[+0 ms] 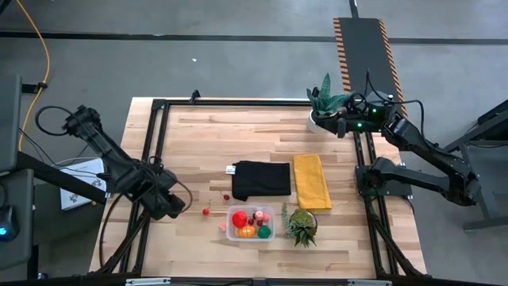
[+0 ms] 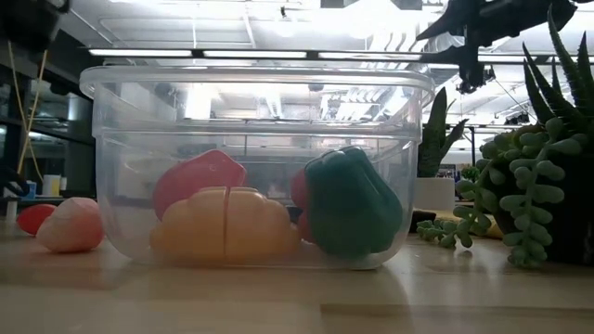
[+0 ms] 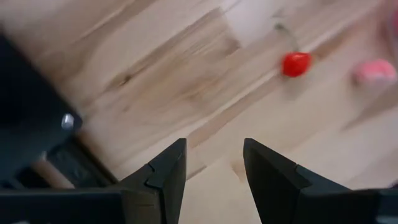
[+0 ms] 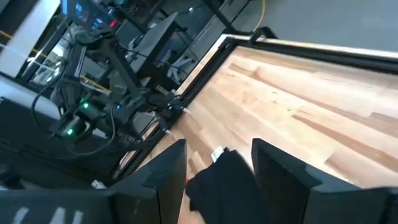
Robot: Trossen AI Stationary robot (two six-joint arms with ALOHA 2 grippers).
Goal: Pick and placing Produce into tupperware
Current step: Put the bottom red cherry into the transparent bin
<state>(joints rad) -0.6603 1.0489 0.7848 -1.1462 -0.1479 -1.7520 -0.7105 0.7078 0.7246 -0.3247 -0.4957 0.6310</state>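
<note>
The clear tupperware [image 1: 250,222] sits near the table's near edge and holds a red piece [image 2: 198,176], an orange piece [image 2: 223,223] and a green one [image 2: 351,202]. Left of it on the wood lie a small red berry [image 1: 205,212], a pink one [image 1: 223,227] and a dark one [image 1: 226,197]. My left gripper [image 1: 171,202] hovers open left of the berries; its wrist view shows the red berry [image 3: 296,63] and the pink one [image 3: 375,71] ahead. My right gripper [image 1: 337,123] is open, high at the far right by a potted plant.
A black cloth [image 1: 260,179] and a yellow cloth [image 1: 311,181] lie behind the tub. A spiky potted plant [image 1: 302,225] stands right of the tub, and another plant in a white pot [image 1: 325,103] at the far right corner. Black frame rails [image 1: 151,159] run along both table sides.
</note>
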